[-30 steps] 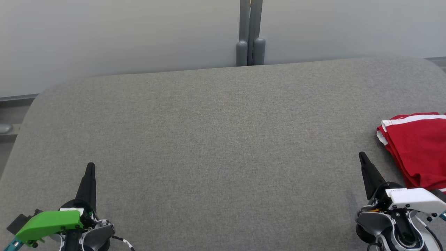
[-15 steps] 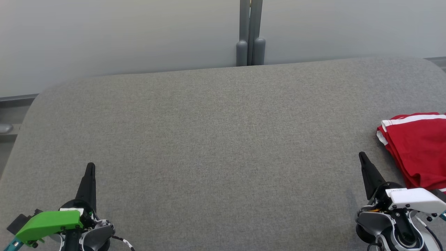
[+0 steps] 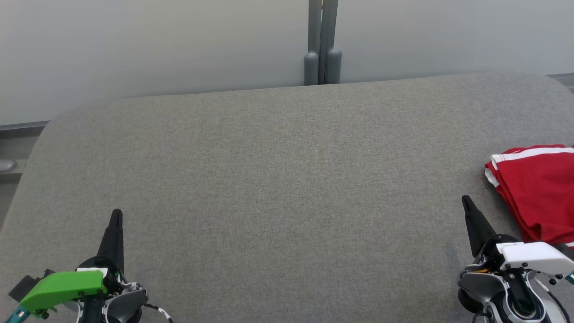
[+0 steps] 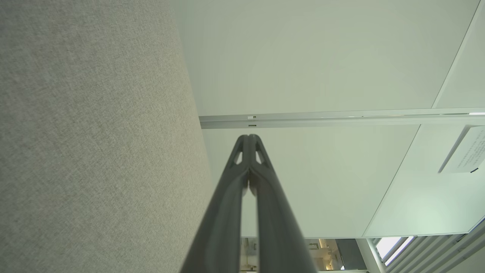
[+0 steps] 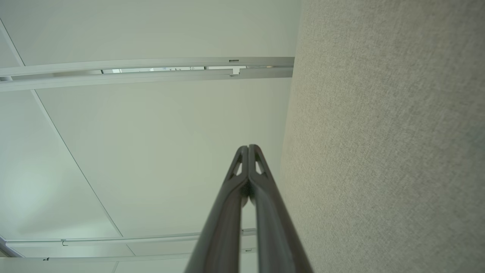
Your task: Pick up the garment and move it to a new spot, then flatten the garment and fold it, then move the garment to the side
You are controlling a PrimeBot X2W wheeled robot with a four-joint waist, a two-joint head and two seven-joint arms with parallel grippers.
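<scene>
Nothing has moved in the last second. The big grey counter (image 3: 287, 179) looks just the same, and most of its cloth top is bare. Behind it is a pale wall (image 3: 134, 45).

The red garment (image 3: 538, 193) with white stripes lies on the counter at the far right. Part of it runs off the edge of the head view. It looks folded into a neat pile with its edges lined up. It has not shifted.

The left hand (image 3: 115, 214) sits low on the left, over the counter, well apart from the garment. Its two dark fingers are pressed together and hold nothing. The right hand (image 3: 466, 201) sits low on the right, near the garment but not touching it. Its fingers are pressed together too, and they hold nothing.

Both hands are in their rest places and have stayed still. I think this means the job is done: the garment is folded and put to the side. Nothing seems left to do.
</scene>
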